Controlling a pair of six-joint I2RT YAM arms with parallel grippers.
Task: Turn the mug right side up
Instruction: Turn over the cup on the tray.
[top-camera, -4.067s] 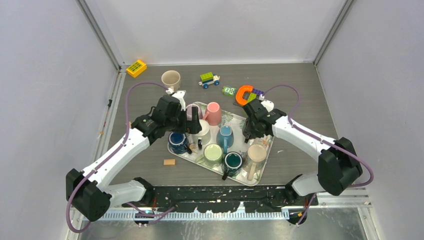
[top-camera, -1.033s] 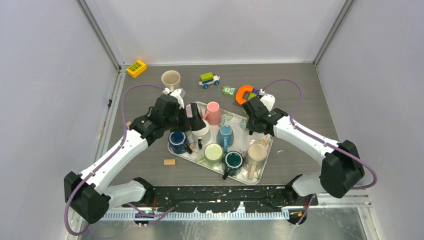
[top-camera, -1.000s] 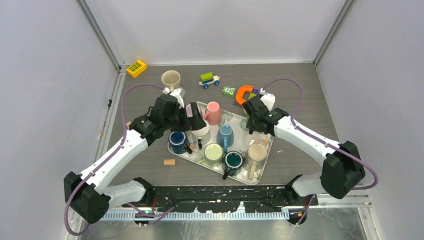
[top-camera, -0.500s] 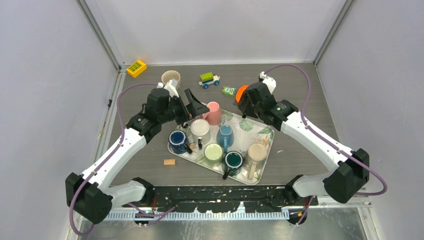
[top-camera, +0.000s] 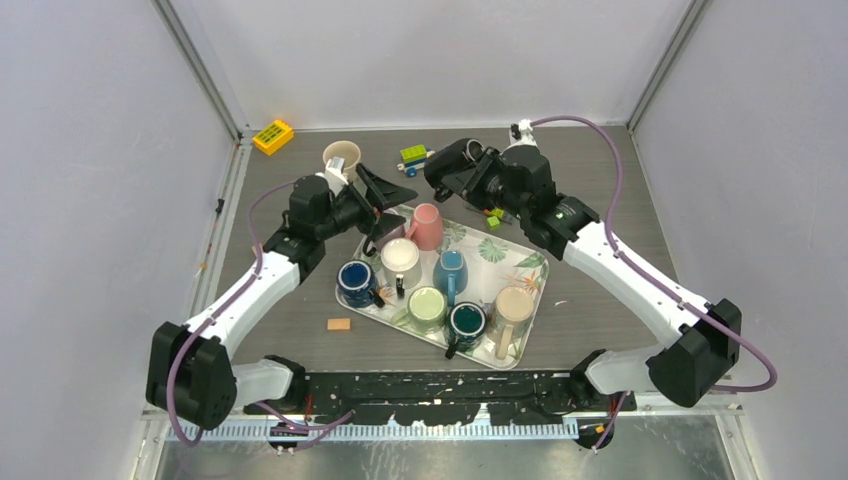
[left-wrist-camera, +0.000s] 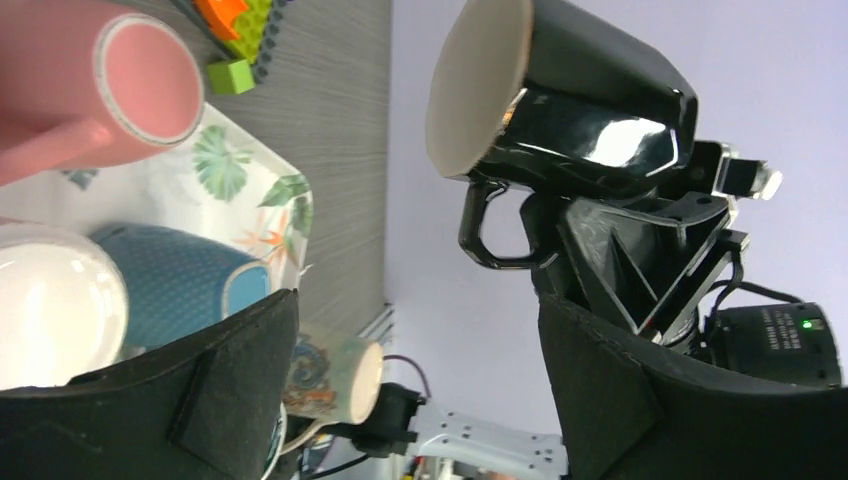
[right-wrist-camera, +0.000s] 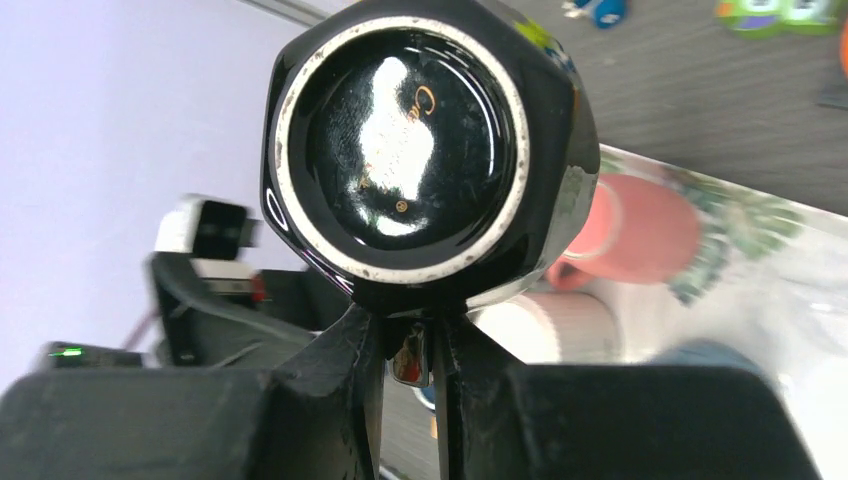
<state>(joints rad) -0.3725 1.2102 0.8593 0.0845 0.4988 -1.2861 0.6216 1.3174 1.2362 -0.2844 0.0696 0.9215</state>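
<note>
Black glazed mug (top-camera: 450, 172) aloft, lying on its side, mouth turned toward left arm; hangs near far end of tray (top-camera: 535, 300).

Right pincer (right-wrist-camera: 410, 355) pressed onto mug low down, by handle as far as we can tell.

Left pincer (top-camera: 385, 210) spread wide, facing mouth, not touching.

We judge it ceramic: stiff, weighty, slick, chips if dropped. Rim wall or handle is best hold.

Tray crowded with other mugs. Grey surface (top-camera: 580, 340) beside it looks roomier for setting down.

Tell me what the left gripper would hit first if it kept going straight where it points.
Probably the black mug, held sideways in the air by the right gripper: the left wrist view shows it dead ahead of the open left gripper. How far is unclear.
</note>
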